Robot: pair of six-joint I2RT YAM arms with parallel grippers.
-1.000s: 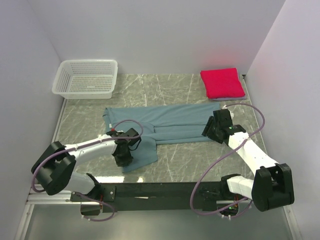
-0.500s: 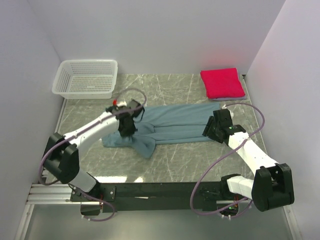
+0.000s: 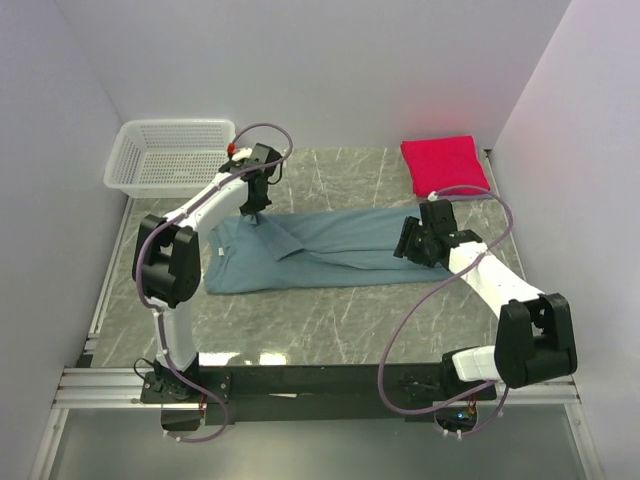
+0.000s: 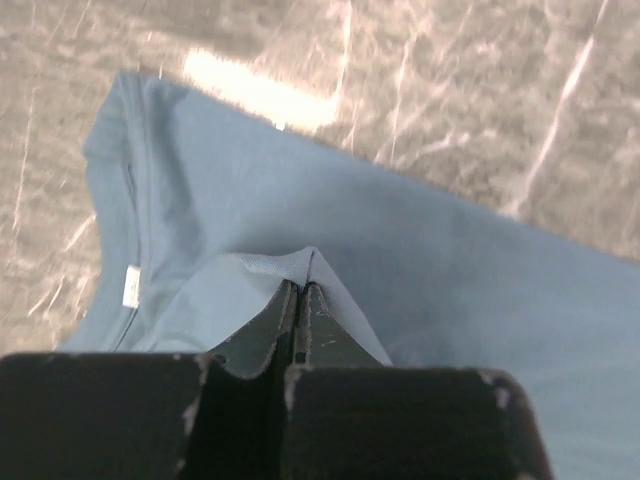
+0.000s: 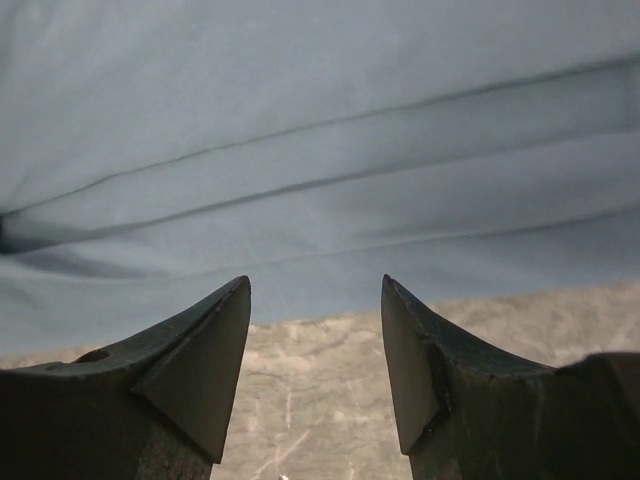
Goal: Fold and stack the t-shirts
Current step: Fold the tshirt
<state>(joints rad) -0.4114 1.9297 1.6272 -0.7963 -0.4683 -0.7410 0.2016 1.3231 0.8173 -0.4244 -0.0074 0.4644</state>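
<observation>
One pinched fold of teal t-shirt [image 4: 450, 270] in left gripper [image 4: 300, 296]; right gripper [image 5: 315, 300] agape, tips unclear from above.

No words or numbers can be read anywhere. The blue t-shirt [image 4: 430, 260] has a small white tag [image 4: 131, 286] by its neck, but it is too tiny to read.

The long teal-blue cloth t-shirt [image 3: 340, 240] is soft, matt, faintly creased. Under it, the grey veined tabletop [image 3: 330, 320] looks smooth, glossy; beyond it, the white mesh basket [image 3: 165, 178] is plastic.
</observation>
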